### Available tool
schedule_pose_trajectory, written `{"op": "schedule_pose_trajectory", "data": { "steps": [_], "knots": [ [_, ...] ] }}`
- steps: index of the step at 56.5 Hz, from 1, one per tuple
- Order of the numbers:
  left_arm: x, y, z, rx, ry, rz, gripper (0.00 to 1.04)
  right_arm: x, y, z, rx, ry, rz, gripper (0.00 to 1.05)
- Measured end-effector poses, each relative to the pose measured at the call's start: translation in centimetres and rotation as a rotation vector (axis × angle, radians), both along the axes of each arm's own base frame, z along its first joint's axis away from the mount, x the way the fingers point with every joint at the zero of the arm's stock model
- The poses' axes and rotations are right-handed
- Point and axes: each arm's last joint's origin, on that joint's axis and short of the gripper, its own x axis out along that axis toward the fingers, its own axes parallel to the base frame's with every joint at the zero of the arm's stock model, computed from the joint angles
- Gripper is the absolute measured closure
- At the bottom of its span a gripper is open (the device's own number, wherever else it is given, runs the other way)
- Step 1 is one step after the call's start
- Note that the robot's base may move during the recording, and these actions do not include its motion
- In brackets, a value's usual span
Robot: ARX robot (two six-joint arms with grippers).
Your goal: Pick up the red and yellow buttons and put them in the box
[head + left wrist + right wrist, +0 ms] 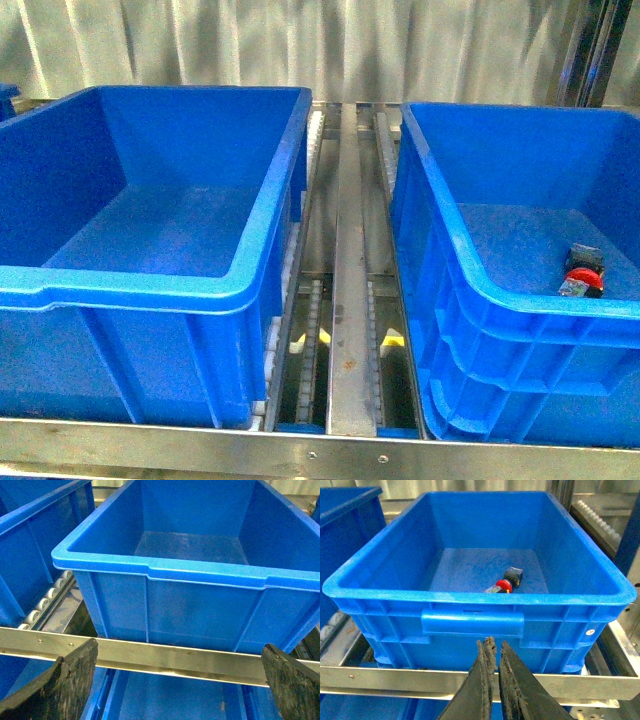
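Looking through the front view first, we see two blue crates side by side on a steel roller rack (352, 300); the left crate (150, 285) shows a bare floor, and the right crate (470, 280) holds the red button (584, 276) lying on its floor against the near wall, red cap toward us, dark body behind it. No yellow button shows anywhere, and neither arm is in this view. We judge the empty left crate is the box to fill, set alongside so a short carry over the rack's centre rail does it, though the frames don't settle which crate is the target. Left wrist view: our left gripper (180, 680) has its fingers (65, 680) spread wide, holding nothing, hanging short of the left crate's near wall and above the rack's front bar (165, 656), probably parked ready to receive or waiting its turn. Crate inside looks empty from here too. Right wrist view: our right gripper (494, 680) has its fingers pressed together, nothing between them, poised just outside the right crate's near wall by the handle lip. The red button lies on its side inside that crate, mid-floor from this angle, well apart from the fingers. Fingers need to spread before reaching over the rim. Yellow button's whereabouts: cannot tell.
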Motion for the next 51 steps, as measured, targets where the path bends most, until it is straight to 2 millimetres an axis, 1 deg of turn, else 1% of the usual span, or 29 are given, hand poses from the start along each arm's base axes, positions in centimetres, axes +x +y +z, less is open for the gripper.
{"op": "schedule_pose_trajectory", "data": {
  "steps": [8, 14, 18, 21, 22, 23, 24, 25, 29, 30, 31, 33, 36, 51],
  "knots": [
    [0.00, 0.00, 0.01, 0.000, 0.000, 0.000, 0.08, 0.00, 0.00, 0.00, -0.002, 0.000, 0.000, 1.00],
    [0.00, 0.00, 0.00, 0.000, 0.000, 0.000, 0.08, 0.00, 0.00, 0.00, -0.001, 0.000, 0.000, 0.78],
    [0.00, 0.00, 0.00, 0.000, 0.000, 0.000, 0.08, 0.00, 0.00, 0.00, -0.001, 0.000, 0.000, 0.67],
    [0.00, 0.00, 0.00, 0.000, 0.000, 0.000, 0.08, 0.00, 0.00, 0.00, -0.001, 0.000, 0.000, 0.57],
    [0.00, 0.00, 0.00, 0.000, 0.000, 0.000, 0.08, 0.00, 0.00, 0.00, -0.002, 0.000, 0.000, 0.56],
    [0.00, 0.00, 0.00, 0.000, 0.000, 0.000, 0.08, 0.00, 0.00, 0.00, -0.002, 0.000, 0.000, 0.51],
    [0.00, 0.00, 0.00, 0.000, 0.000, 0.000, 0.08, 0.00, 0.00, 0.00, -0.001, 0.000, 0.000, 0.50],
    [0.00, 0.00, 0.00, 0.000, 0.000, 0.000, 0.08, 0.00, 0.00, 0.00, -0.001, 0.000, 0.000, 0.44],
    [0.00, 0.00, 0.00, 0.000, 0.000, 0.000, 0.08, 0.00, 0.00, 0.00, -0.001, 0.000, 0.000, 0.34],
    [0.00, 0.00, 0.00, 0.000, 0.000, 0.000, 0.08, 0.00, 0.00, 0.00, -0.002, 0.000, 0.000, 0.29],
    [0.00, 0.00, 0.00, 0.000, 0.000, 0.000, 0.08, 0.00, 0.00, 0.00, -0.001, 0.000, 0.000, 0.26],
    [0.00, 0.00, 0.00, 0.000, 0.000, 0.000, 0.08, 0.00, 0.00, 0.00, -0.001, 0.000, 0.000, 0.15],
    [0.00, 0.00, 0.00, 0.000, 0.000, 0.000, 0.08, 0.00, 0.00, 0.00, -0.001, 0.000, 0.000, 0.05],
    [0.00, 0.00, 0.00, 0.000, 0.000, 0.000, 0.08, 0.00, 0.00, 0.00, -0.001, 0.000, 0.000, 0.06]
  ]
}}
